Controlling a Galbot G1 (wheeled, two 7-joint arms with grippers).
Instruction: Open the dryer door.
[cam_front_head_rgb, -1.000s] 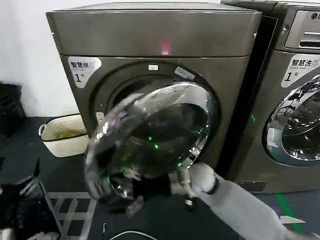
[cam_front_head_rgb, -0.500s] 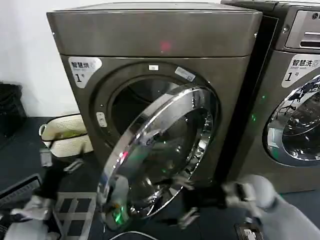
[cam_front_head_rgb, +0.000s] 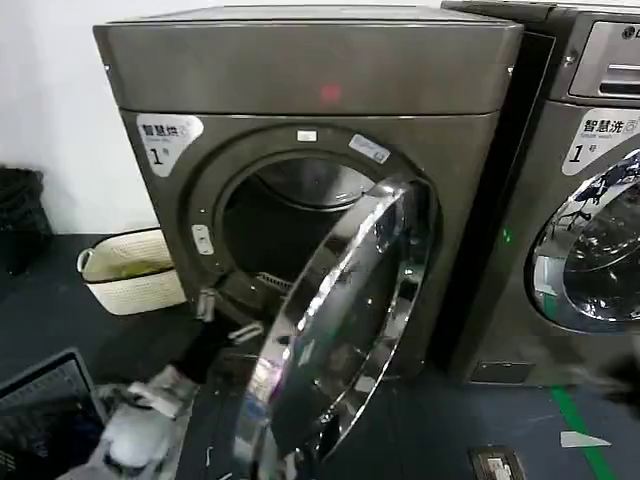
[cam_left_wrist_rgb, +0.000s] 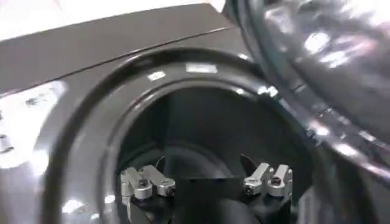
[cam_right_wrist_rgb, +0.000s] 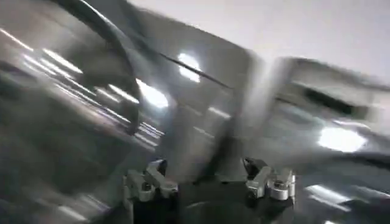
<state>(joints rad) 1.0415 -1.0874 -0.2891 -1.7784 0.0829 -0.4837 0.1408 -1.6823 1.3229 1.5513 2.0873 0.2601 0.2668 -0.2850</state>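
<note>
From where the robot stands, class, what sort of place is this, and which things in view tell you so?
Probably a shared laundry room or laundrette. The dryer, its dryer door swung open, stands beside a second front-loading machine; both carry numbered labels, and a laundry basket sits on the floor.

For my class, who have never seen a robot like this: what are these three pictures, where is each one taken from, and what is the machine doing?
The wide picture comes from a camera on the robot's head, looking down at a boxy bronze-grey metallic dryer. Its round chrome-ringed dark-glass door stands swung open, so the dark drum shows. The other two pictures come from cameras on the robot's wrists, each looking past its own two-fingered metal hand. The left hand is open and holds nothing. It sits low in front of the drum opening, beside the door. The right hand is also open and holds nothing, with the machines in front of it. A cream oval basket stands on the dark floor to the left of the dryer, and a second grey machine stands to its right.
</note>
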